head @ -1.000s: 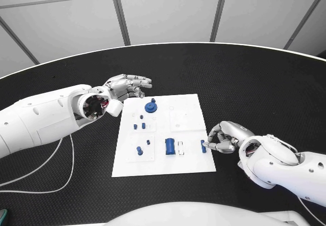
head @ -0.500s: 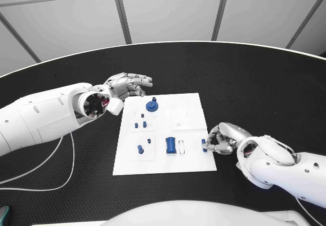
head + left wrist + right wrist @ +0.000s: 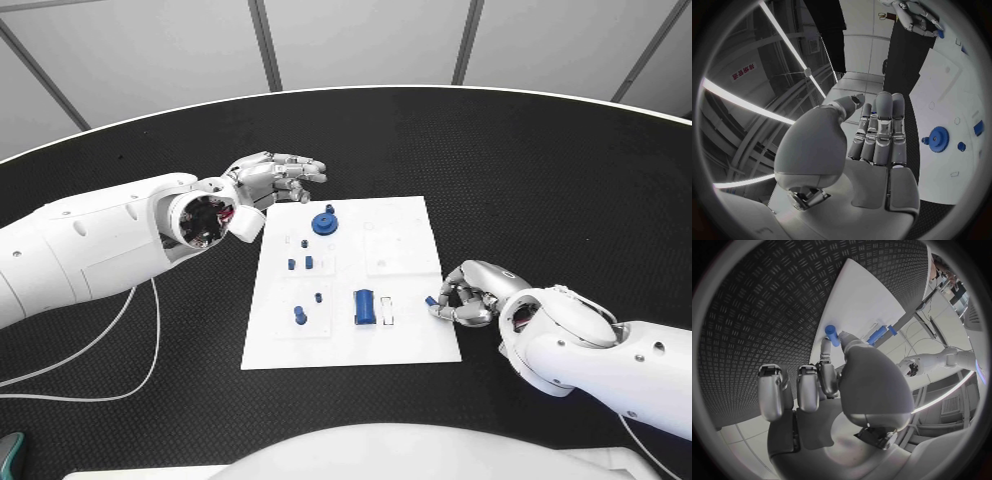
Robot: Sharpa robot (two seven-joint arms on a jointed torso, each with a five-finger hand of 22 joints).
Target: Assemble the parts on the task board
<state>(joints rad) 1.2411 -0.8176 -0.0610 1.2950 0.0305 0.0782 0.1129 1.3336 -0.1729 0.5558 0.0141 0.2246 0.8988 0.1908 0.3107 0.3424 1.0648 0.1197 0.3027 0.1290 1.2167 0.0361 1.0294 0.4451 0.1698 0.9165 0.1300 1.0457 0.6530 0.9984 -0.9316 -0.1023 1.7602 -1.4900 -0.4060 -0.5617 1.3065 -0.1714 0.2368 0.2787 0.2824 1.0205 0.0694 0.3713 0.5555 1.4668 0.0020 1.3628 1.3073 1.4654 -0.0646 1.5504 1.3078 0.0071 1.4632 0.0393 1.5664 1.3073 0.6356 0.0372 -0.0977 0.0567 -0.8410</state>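
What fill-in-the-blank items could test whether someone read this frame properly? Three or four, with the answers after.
1. The small blue peg at the board's edge is pinched by the robot's ____ hand.
2. The left hand holds ____.
3. The task board lying on the black table is ____ in colour.
4. The round blue gear sits near the board's ____ edge, the one away from the robot.

Missing words: right; nothing; white; far

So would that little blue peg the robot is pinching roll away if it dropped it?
Probably. The blue peg looks round and smooth, so it could roll on the flat task board. It seems stiff and light, since the right hand pinches it with fingertips alone.
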